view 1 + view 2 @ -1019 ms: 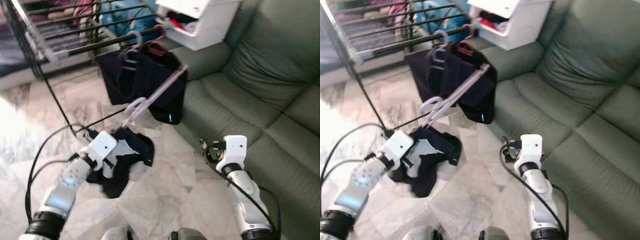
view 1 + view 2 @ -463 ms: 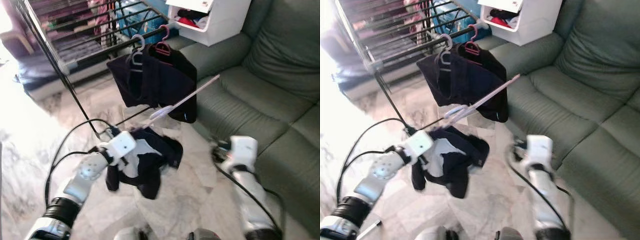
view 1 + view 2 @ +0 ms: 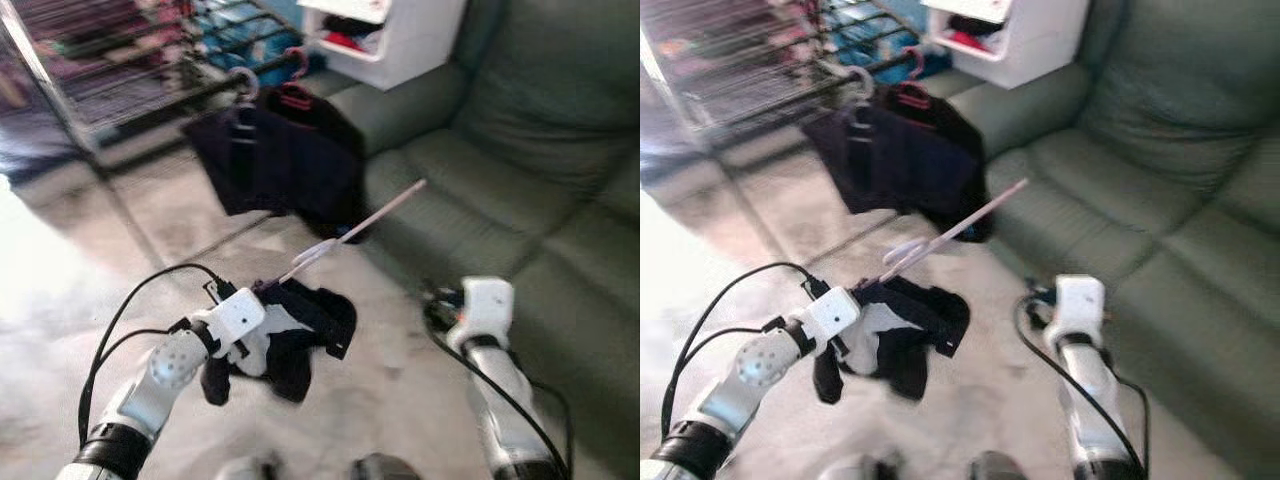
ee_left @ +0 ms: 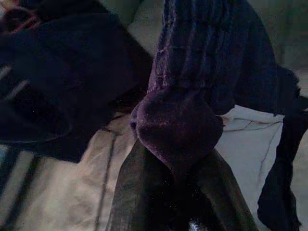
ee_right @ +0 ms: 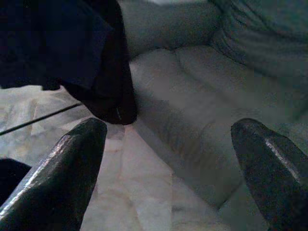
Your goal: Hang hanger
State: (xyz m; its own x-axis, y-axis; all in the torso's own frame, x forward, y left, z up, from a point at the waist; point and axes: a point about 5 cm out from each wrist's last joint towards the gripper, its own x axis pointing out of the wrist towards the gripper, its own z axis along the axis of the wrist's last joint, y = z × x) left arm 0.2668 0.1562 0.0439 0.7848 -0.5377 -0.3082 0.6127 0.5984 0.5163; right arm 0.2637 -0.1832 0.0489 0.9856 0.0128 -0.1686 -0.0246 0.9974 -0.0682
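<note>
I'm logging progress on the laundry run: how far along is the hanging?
Done: two dark garments already hang on the drying rack. In hand: the left hand grips a pale hanger with a dark garment draped below. Left: hooking that hanger onto the rack. The right hand is open.

Left arm extended forward and low, its left pincer (image 4: 175, 168) closed on dark cloth. Right arm raised forward at the robot's right, its right pincer (image 5: 173, 159) empty, fingers (image 5: 72, 163) spread wide apart.
</note>
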